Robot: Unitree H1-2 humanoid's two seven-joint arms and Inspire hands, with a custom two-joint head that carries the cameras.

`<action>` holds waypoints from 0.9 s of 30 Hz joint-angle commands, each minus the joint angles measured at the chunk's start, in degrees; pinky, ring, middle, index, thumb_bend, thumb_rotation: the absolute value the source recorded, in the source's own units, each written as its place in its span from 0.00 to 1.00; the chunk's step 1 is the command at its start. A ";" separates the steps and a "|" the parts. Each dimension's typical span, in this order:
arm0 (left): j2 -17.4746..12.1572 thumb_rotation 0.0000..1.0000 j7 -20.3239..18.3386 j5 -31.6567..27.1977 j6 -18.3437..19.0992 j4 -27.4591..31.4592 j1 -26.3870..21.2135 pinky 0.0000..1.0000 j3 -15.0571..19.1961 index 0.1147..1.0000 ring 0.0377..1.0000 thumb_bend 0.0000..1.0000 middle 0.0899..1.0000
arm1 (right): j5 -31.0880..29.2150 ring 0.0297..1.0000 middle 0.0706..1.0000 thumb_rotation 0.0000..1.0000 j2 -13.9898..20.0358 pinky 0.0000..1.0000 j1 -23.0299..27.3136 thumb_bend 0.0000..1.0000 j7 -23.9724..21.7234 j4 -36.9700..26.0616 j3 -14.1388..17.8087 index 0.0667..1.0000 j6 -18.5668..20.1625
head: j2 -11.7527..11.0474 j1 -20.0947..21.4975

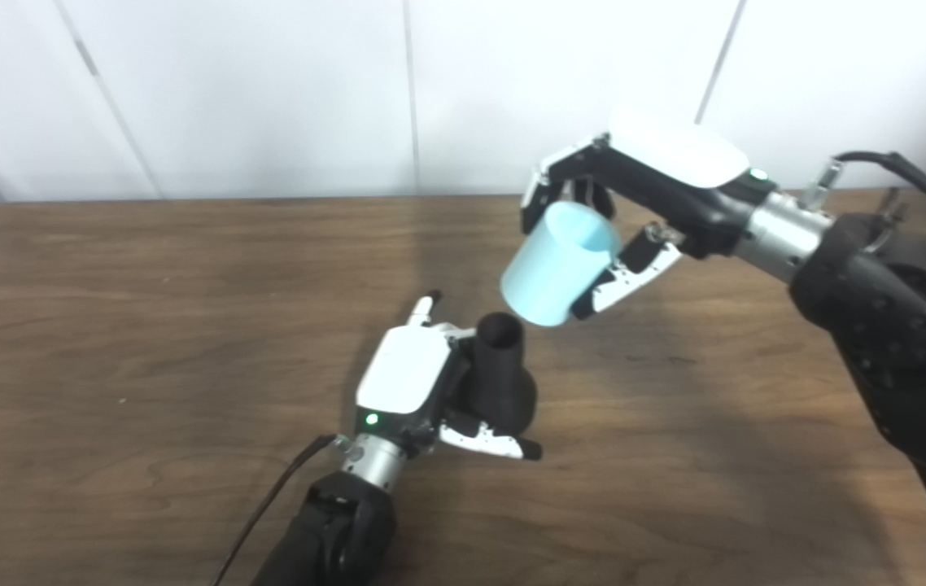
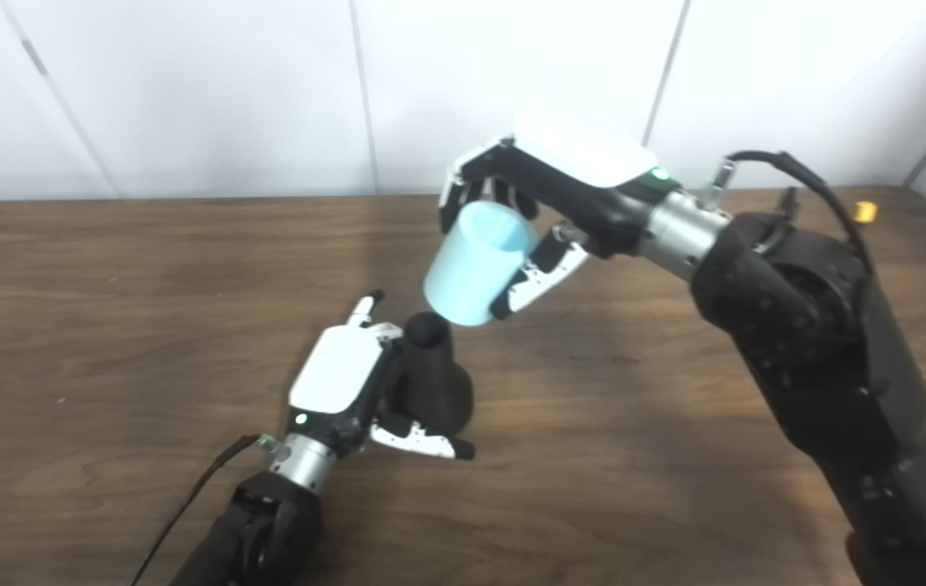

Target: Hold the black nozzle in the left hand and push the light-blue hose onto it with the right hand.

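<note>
Here, smooth light-blue hose [image 1: 561, 264] nears flared matte black nozzle [image 1: 502, 370].

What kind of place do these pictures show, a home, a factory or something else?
Probably a robotics lab or test room: a bare brown wooden table before plain white wall panels, with only the left hand holding a black nozzle and the right hand a light-blue hose.

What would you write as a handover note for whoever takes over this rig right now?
Left hand: shut on the black nozzle, narrow open end pointing up and away.
Right hand: shut on the light-blue hose, held above the wooden table, lower end just beyond the nozzle's mouth.
Done: both parts grasped and brought close.
Left: line the hose up and push it onto the nozzle; not yet on.
</note>
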State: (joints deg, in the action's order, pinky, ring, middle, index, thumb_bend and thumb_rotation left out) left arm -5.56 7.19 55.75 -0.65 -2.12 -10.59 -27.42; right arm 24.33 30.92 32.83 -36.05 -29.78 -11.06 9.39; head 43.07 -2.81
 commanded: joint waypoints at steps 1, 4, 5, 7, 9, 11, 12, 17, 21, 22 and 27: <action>1.31 0.00 1.50 0.67 -0.57 -0.19 -1.19 1.00 -0.76 0.45 0.66 0.52 0.39 | -0.76 0.34 0.46 0.00 1.11 0.26 1.39 0.51 0.76 -0.97 1.36 0.48 -0.98 | -0.05 -0.26; 1.58 0.00 1.91 0.60 -0.67 -0.60 -1.20 1.00 -0.85 0.45 0.66 0.52 0.39 | -1.02 0.35 0.47 0.00 1.18 0.28 0.85 0.51 0.78 -0.72 1.45 0.48 -1.12 | -0.26 -0.49; 1.61 0.00 1.84 0.58 -0.57 -0.63 -1.20 1.00 -0.88 0.45 0.66 0.52 0.39 | -1.15 0.35 0.47 0.00 1.11 0.29 0.62 0.51 0.84 -0.61 1.47 0.48 -1.19 | -0.27 -0.54; 1.62 0.00 1.95 0.61 -0.52 -0.70 -1.21 1.00 -0.95 0.45 0.66 0.52 0.39 | -1.35 0.35 0.47 0.00 0.95 0.29 0.21 0.51 1.19 -0.21 1.46 0.48 -1.97 | -0.31 -0.55; 1.56 0.00 2.26 0.63 -0.69 -0.86 -1.26 1.00 -1.00 0.45 0.66 0.52 0.39 | -1.39 0.35 0.47 0.00 0.85 0.29 -0.07 0.51 1.52 0.27 1.36 0.48 -3.03 | -0.31 -0.55; 1.53 0.00 2.31 0.52 -0.72 -0.88 -1.27 1.00 -1.02 0.46 0.66 0.52 0.39 | -1.19 0.35 0.48 0.00 0.76 0.29 -0.16 0.51 1.72 0.73 1.03 0.47 -4.22 | -0.31 -0.55; 1.55 0.00 2.37 0.37 -0.76 -0.89 -1.24 1.00 -0.98 0.46 0.65 0.52 0.39 | -1.14 0.35 0.48 0.00 0.64 0.30 -0.20 0.51 1.75 0.90 0.93 0.47 -4.63 | -0.31 -0.55; 1.51 0.00 2.21 0.05 -0.83 -0.51 -1.11 1.00 -0.92 0.46 0.65 0.52 0.39 | -1.78 0.36 0.47 0.00 0.07 0.35 -0.44 0.51 1.12 1.09 0.74 0.47 -4.22 | 0.16 -0.30; 1.54 0.00 1.44 0.18 -0.29 0.17 -0.98 1.00 -0.96 0.45 0.65 0.52 0.39 | -1.29 0.35 0.47 0.00 0.22 0.35 -0.24 0.51 0.36 1.48 0.19 0.48 -3.52 | 0.40 -0.22; 1.55 0.00 1.38 0.20 -0.25 0.26 -0.98 1.00 -0.97 0.45 0.65 0.52 0.39 | -1.21 0.35 0.46 0.00 0.22 0.34 -0.23 0.51 0.06 1.28 0.16 0.48 -2.86 | 0.51 -0.20; 1.59 0.00 1.31 0.64 0.05 0.24 -1.08 1.00 -1.09 0.45 0.65 0.52 0.39 | -1.67 0.36 0.46 0.00 0.02 0.35 -0.56 0.51 -0.30 1.11 0.22 0.49 -2.47 | 0.60 -0.22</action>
State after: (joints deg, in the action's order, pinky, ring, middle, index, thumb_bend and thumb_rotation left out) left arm -5.07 7.95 56.29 -0.45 -2.91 -11.08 -28.16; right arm 23.26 30.67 30.62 -37.17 -27.68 -11.54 7.31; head 43.51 -2.90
